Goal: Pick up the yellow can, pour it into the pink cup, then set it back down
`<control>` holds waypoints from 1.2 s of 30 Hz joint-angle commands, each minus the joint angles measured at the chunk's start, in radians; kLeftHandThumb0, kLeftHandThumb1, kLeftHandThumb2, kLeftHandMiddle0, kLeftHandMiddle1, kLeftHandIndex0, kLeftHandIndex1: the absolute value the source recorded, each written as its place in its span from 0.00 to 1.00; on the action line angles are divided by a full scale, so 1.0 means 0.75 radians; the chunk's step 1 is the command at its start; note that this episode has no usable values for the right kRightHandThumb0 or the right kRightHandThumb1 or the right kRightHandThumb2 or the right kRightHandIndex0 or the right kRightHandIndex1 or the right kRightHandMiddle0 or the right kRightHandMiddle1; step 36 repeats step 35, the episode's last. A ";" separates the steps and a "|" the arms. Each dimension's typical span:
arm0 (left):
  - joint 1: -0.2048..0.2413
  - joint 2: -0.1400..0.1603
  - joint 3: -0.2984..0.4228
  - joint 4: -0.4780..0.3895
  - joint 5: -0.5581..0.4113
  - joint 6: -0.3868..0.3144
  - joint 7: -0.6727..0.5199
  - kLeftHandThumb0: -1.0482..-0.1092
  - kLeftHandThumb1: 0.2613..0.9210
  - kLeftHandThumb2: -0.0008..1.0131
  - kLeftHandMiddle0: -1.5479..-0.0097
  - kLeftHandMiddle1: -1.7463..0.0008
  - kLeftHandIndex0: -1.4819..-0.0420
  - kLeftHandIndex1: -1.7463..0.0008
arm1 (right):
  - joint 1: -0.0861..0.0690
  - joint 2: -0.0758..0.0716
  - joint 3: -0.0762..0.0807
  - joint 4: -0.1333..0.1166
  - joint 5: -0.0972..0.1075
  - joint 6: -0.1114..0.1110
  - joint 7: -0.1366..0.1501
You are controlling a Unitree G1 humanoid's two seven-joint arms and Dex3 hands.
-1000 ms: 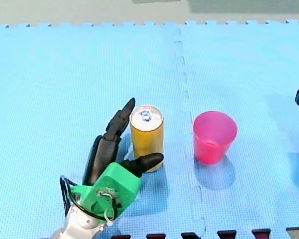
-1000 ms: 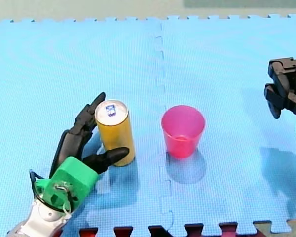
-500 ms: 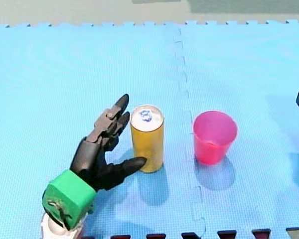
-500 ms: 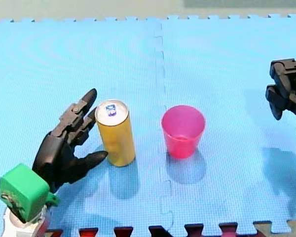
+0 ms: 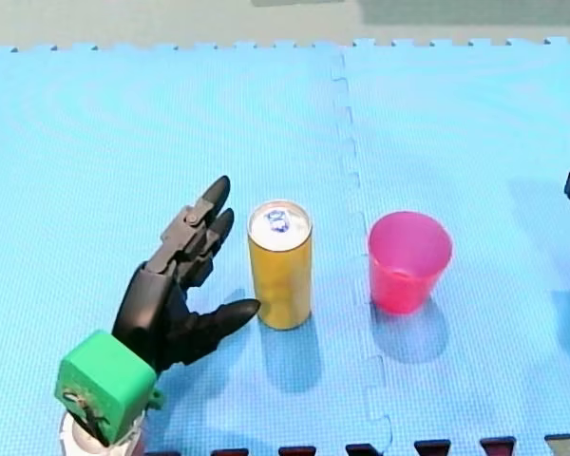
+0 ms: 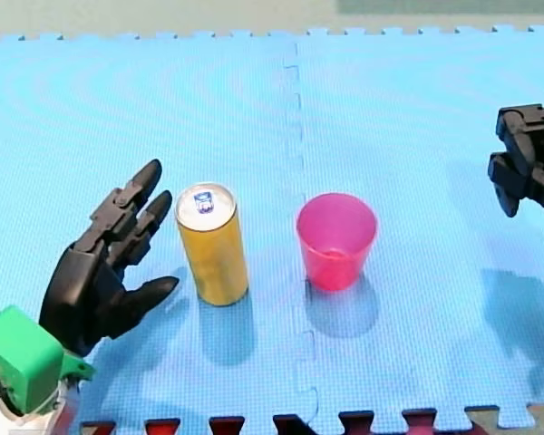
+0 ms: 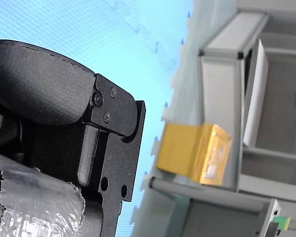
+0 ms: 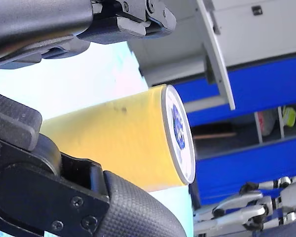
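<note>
The yellow can (image 5: 280, 271) stands upright on the blue foam mat (image 5: 266, 114), its silver top showing. The pink cup (image 5: 408, 261) stands upright a short way to the can's right and looks empty. My left hand (image 5: 233, 247) is just left of the can, open and holding nothing. A narrow gap separates its thumb from the can's base. In the second wrist view the yellow can (image 8: 123, 138) shows very close between black fingers (image 8: 54, 19). My right hand (image 6: 524, 156) is at the mat's right edge, far from the cup.
The mat's puzzle seam (image 5: 353, 190) runs between can and cup. Its toothed front edge (image 5: 427, 445) is close to me, with bare mat behind the objects. The first wrist view shows a grey metal frame (image 7: 222, 74) and a yellow block (image 7: 192, 153) beyond the mat.
My left hand let go of the can and drew back to the left and towards me. The can stays upright in place. The right hand barely moved.
</note>
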 commanded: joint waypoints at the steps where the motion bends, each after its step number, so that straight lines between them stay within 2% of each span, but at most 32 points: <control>1: 0.006 0.009 0.012 0.002 0.005 -0.018 0.003 0.00 0.91 0.00 0.87 1.00 0.89 1.00 | -0.005 -0.007 -0.006 -0.001 0.006 0.006 0.004; 8: 0.006 0.013 0.020 0.027 0.058 -0.055 0.052 0.00 0.91 0.00 0.87 1.00 0.89 1.00 | -0.007 -0.014 -0.015 -0.003 0.015 0.008 0.024; 15: 0.013 0.010 0.022 0.041 0.069 -0.072 0.057 0.00 0.91 0.00 0.87 1.00 0.90 1.00 | -0.009 -0.012 -0.027 -0.007 0.030 0.016 0.039; 27: 0.009 -0.012 0.014 0.069 0.092 -0.038 0.090 0.00 0.92 0.00 0.87 1.00 0.90 1.00 | -0.004 -0.017 -0.020 -0.015 0.019 0.010 0.030; 36: -0.004 -0.009 0.014 0.086 0.105 -0.036 0.098 0.00 0.92 0.00 0.87 1.00 0.90 1.00 | 0.000 -0.016 -0.021 -0.017 0.019 0.009 0.027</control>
